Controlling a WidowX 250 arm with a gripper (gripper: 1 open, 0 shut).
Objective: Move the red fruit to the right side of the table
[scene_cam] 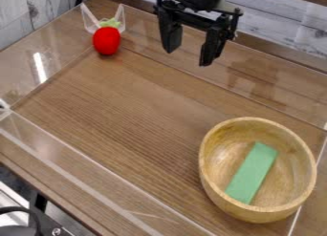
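Note:
The red fruit [107,41] is a small bright-red strawberry-like toy with a green top, lying near the far left corner of the brown wood-grain table [128,116]. My gripper [189,47] hangs above the far middle of the table, to the right of the fruit and apart from it. Its two black fingers [167,37] point down and stand wide apart, open with nothing between them.
A round light wooden bowl [215,173] sits at the near right with a flat green block [251,173] lying in it. Low clear acrylic walls [38,73] edge the tabletop on all sides.

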